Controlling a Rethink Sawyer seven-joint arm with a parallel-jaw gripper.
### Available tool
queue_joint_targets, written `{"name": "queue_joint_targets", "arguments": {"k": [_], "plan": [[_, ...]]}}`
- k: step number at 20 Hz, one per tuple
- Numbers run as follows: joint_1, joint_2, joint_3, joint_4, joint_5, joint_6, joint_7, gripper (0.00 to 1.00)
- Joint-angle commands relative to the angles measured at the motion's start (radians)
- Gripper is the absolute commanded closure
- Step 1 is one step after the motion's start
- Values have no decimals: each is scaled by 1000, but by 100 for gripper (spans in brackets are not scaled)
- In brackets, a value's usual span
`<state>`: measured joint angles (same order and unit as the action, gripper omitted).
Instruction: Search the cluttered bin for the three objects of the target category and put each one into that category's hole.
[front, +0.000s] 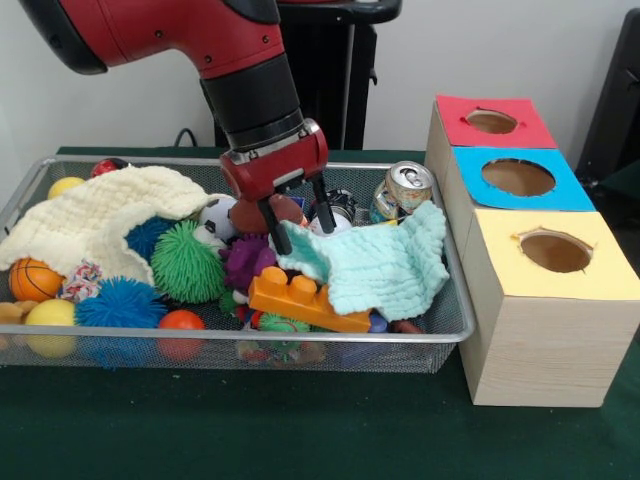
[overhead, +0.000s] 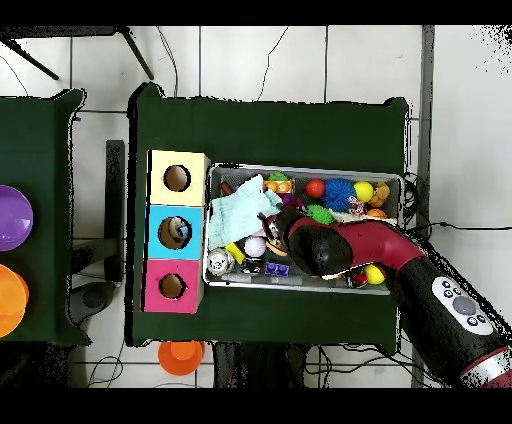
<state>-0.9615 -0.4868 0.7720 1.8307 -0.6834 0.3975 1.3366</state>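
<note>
Pincer (front: 303, 224) spread apart, fingers down in the wire bin (front: 440, 330) at the edge of a light teal cloth

Purple plate (overhead: 12, 217) (orange ones (overhead: 181, 354) nearby)

Glossy red arm (front: 170, 35) with a black ribbed wrist, red gripper (front: 300, 225) block (two thin black fingers (front: 276, 232))
</note>
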Motion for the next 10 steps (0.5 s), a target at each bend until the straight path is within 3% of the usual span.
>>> {"name": "queue_joint_targets", "arguments": {"k": [1, 10], "plan": [[18, 48, -84, -2, -55, -26, 48, 0], [23, 59, -86, -10, -51, -9, 29, 0]]}}
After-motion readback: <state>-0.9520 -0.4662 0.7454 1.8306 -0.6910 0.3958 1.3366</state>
